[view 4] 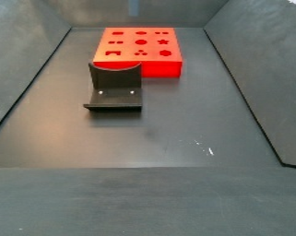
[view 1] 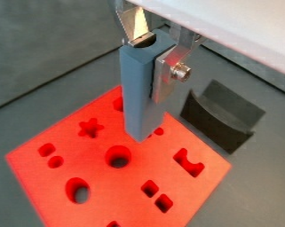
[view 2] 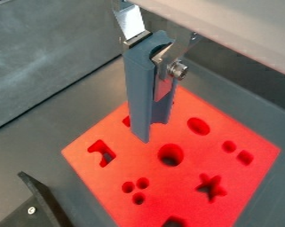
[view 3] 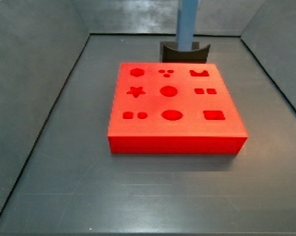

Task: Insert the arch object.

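In a wrist view we see the gripper (view 1: 142,133) holding a tall blue-grey block hanging over the red board (view 1: 61,164), its tip above the board's far edge. Beside the board stands the dark fixture (view 1: 224,115) on the grey floor (view 1: 38,53).

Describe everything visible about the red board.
The red board is a thick, flat rectangular slab in matte red, foam by the look. Its top is cut with shaped holes: circles, an oval, a star, squares, a rectangle and an arch-shaped slot. All look empty. It lies level on the dark floor. The fixture stands close beside its arch-slot edge; contact cannot be told. The pincer hangs over it.
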